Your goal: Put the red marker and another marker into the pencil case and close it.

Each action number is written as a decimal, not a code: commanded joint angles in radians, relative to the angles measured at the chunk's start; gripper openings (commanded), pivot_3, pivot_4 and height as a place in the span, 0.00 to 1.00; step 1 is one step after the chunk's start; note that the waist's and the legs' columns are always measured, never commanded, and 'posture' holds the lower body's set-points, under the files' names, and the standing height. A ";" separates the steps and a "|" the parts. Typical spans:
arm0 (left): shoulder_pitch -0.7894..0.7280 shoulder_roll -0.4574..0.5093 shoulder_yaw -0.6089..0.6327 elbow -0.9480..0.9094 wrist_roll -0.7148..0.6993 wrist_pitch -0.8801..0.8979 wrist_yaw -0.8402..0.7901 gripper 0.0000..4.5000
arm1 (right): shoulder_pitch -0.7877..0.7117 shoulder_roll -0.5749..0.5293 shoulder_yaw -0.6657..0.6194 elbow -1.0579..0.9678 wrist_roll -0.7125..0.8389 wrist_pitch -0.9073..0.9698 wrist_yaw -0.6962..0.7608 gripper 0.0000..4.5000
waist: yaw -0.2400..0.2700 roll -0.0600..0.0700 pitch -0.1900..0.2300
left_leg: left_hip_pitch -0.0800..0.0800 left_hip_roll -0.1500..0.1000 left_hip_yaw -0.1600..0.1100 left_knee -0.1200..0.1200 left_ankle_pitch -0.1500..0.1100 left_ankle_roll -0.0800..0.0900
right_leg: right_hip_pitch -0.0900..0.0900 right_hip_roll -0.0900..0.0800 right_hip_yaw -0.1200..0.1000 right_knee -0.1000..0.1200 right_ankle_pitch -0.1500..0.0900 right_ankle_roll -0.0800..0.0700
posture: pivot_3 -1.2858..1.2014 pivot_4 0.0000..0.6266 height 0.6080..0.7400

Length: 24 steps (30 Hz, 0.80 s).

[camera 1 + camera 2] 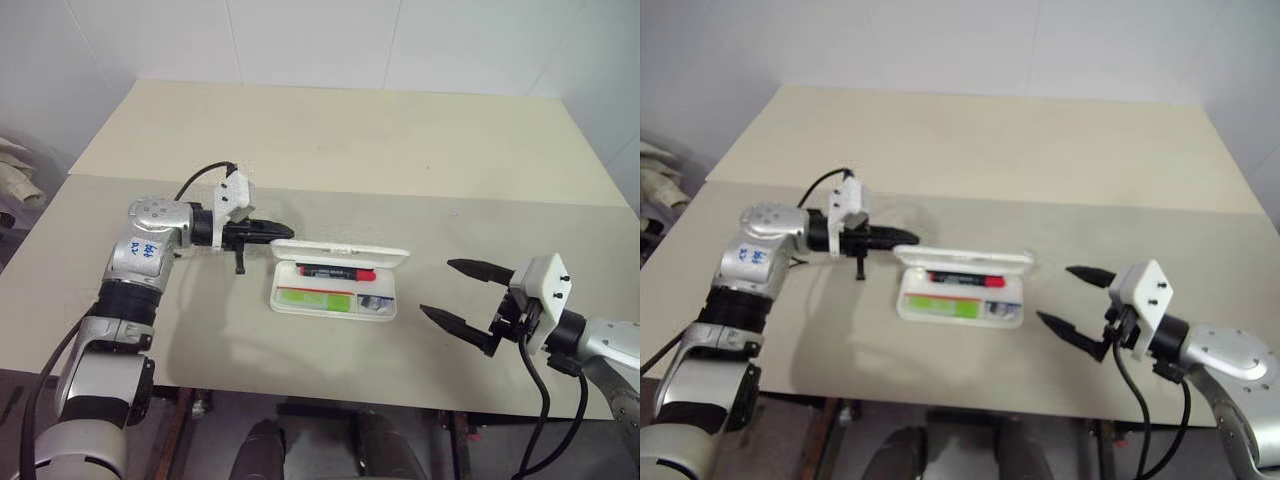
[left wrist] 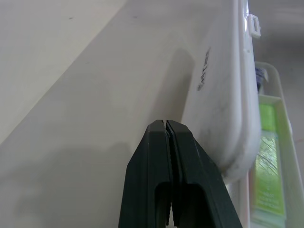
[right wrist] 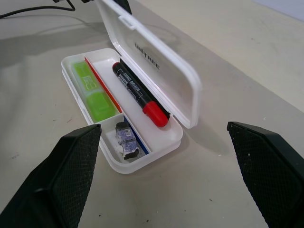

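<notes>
Two markers already lie inside the pencil case [image 1: 335, 300], which sits near the front middle of the pale table [image 1: 350, 140]. I see a white plastic box with rounded corners, its hinged lid half raised and tilted over the tray, with small dark lettering on the lid's outer face. Inside, a red line and a blue line mark the dividers.

The red marker [image 3: 138, 95] — black barrel, bright red cap — lies flat in the long compartment under the lid. The green highlighter [image 3: 91, 91], short and translucent, lies in the neighbouring compartment. A small grey object [image 3: 126, 141] sits in the corner compartment.

My left gripper [image 1: 275, 233] has its fingers pressed together, holding nothing — its tip is against the lid's outer face at the left end of the case. My right gripper [image 1: 455, 292] hangs to the right of the case, well apart from it, fingers spread wide and empty.
</notes>
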 commanded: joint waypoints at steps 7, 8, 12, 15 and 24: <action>0.069 0.058 -0.071 -0.123 0.038 -0.121 -0.153 0.01 | -0.028 0.016 0.023 -0.014 -0.016 -0.026 -0.018 1.00 | -0.001 0.000 0.000 | 0.000 0.000 0.000 0.000 0.000 0.000 | 0.000 0.000 0.000 0.000 0.000 0.000 | 0.52 0.24 1.00; 0.074 0.059 -0.077 -0.127 0.046 -0.123 -0.151 0.01 | -0.029 0.019 0.025 -0.013 -0.018 -0.026 -0.018 1.00 | -0.001 0.000 0.000 | 0.000 0.000 0.000 0.000 0.000 0.000 | 0.000 0.000 0.000 0.000 0.000 0.000 | 0.52 0.24 1.00; 0.071 0.069 -0.147 -0.100 0.179 -0.139 -0.089 0.01 | -0.028 0.035 0.033 -0.018 -0.027 -0.028 -0.025 1.00 | 0.001 0.000 0.000 | 0.000 0.000 0.000 0.001 0.000 0.000 | 0.000 0.000 0.000 0.000 0.000 0.000 | 0.52 0.24 1.00; 0.070 0.064 -0.150 -0.096 0.187 -0.140 -0.080 0.01 | -0.027 0.040 0.033 -0.020 -0.028 -0.029 -0.029 1.00 | 0.000 0.000 0.000 | 0.001 0.000 0.000 0.001 0.000 0.000 | 0.001 0.000 0.001 0.000 0.000 0.000 | 0.52 0.24 1.00; 0.089 -0.009 -0.229 -0.193 0.237 -0.001 -0.026 0.01 | 0.009 0.084 0.049 -0.063 -0.047 -0.036 -0.084 1.00 | 0.000 0.000 0.000 | 0.002 0.000 0.000 0.001 0.000 0.001 | 0.003 0.000 0.001 0.000 0.000 0.001 | 0.52 0.24 1.00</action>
